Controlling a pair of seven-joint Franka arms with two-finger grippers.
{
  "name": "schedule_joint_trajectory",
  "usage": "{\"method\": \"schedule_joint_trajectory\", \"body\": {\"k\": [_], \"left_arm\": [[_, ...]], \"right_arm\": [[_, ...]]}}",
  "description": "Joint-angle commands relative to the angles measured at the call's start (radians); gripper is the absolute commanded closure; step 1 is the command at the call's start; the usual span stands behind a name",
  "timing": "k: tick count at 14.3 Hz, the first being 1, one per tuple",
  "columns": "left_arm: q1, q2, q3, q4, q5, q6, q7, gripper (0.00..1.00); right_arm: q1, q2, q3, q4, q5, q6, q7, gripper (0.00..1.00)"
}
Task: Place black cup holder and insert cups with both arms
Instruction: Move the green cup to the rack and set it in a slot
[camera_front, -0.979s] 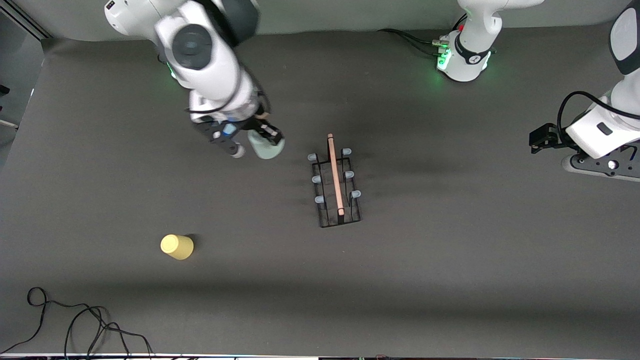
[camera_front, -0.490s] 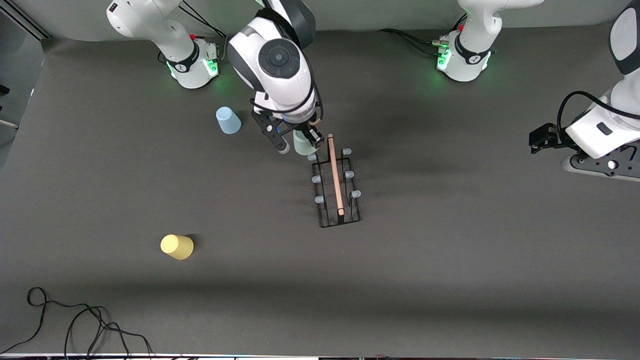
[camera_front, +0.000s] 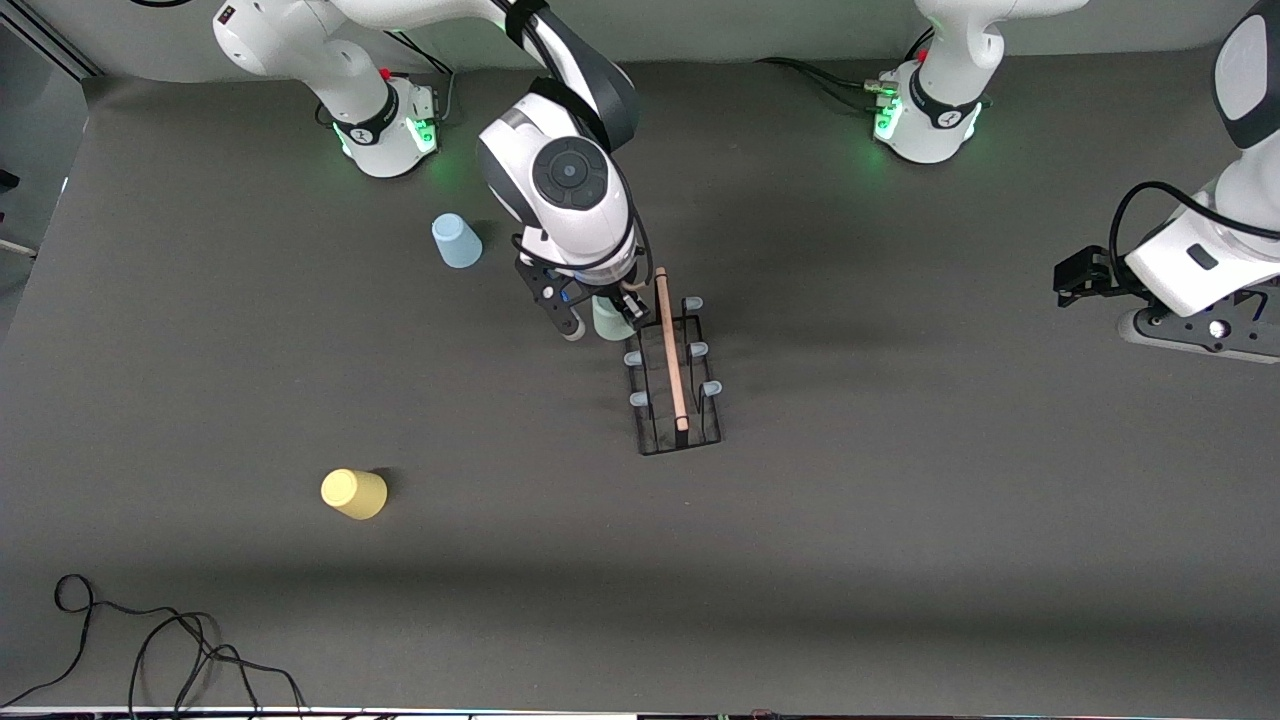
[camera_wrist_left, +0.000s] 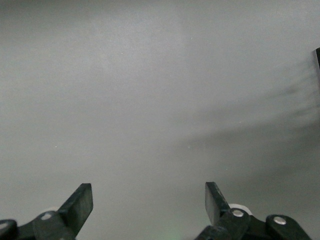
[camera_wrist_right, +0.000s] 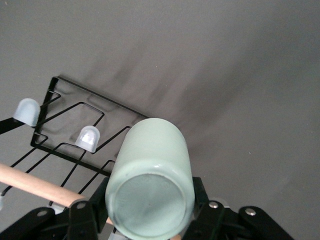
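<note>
The black cup holder (camera_front: 672, 372) stands mid-table, with its wooden bar handle (camera_front: 668, 345) on top and pale-tipped pegs along both sides. My right gripper (camera_front: 602, 318) is shut on the mint green cup (camera_front: 607, 317), held upside down over the holder's end nearest the robots' bases. In the right wrist view the cup (camera_wrist_right: 152, 182) sits between the fingers, with the holder (camera_wrist_right: 75, 127) and its pegs just under it. The light blue cup (camera_front: 455, 241) and the yellow cup (camera_front: 353, 493) stand on the table toward the right arm's end. My left gripper (camera_wrist_left: 149, 205) is open and empty, waiting at the left arm's end.
A black cable (camera_front: 150, 650) lies coiled at the table edge nearest the front camera, at the right arm's end. The two arm bases (camera_front: 385, 130) (camera_front: 925, 120) stand along the edge farthest from that camera.
My right arm has carried the mint green cup from the right arm's end of the table over to the holder's end and lowered it there. The left arm has barely moved.
</note>
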Motion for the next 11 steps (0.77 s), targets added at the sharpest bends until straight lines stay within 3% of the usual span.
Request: {"method": "schedule_joint_trajectory", "body": {"k": [1, 4, 5, 6, 7, 8, 11], "left_arm": [[-0.005, -0.006, 0.005, 0.000, -0.003, -0.008, -0.008, 0.00], [0.001, -0.005, 0.005, -0.002, -0.004, -0.009, -0.006, 0.00], [0.000, -0.005, 0.005, 0.000, -0.004, -0.006, -0.006, 0.00], [0.000, -0.003, 0.005, 0.000, -0.004, -0.006, -0.006, 0.00], [0.001, -0.003, 0.005, 0.000, -0.004, -0.006, -0.006, 0.00], [0.002, -0.003, 0.005, -0.002, -0.003, -0.006, -0.006, 0.00], [0.000, -0.003, 0.005, -0.002, -0.003, -0.008, -0.006, 0.00]], "right_arm": [[0.013, 0.026, -0.003, -0.005, 0.011, 0.040, 0.018, 1.00], [0.011, 0.064, -0.001, -0.004, 0.018, 0.072, 0.018, 0.99], [0.010, 0.064, -0.003, -0.004, 0.018, 0.072, 0.018, 0.75], [0.005, 0.061, -0.003, 0.001, 0.018, 0.064, 0.017, 0.33], [-0.001, 0.057, -0.004, 0.005, 0.018, 0.058, 0.015, 0.08], [-0.001, 0.046, -0.007, 0.009, 0.019, 0.046, 0.014, 0.00], [-0.009, 0.032, -0.021, 0.140, 0.021, -0.140, 0.008, 0.00]]}}
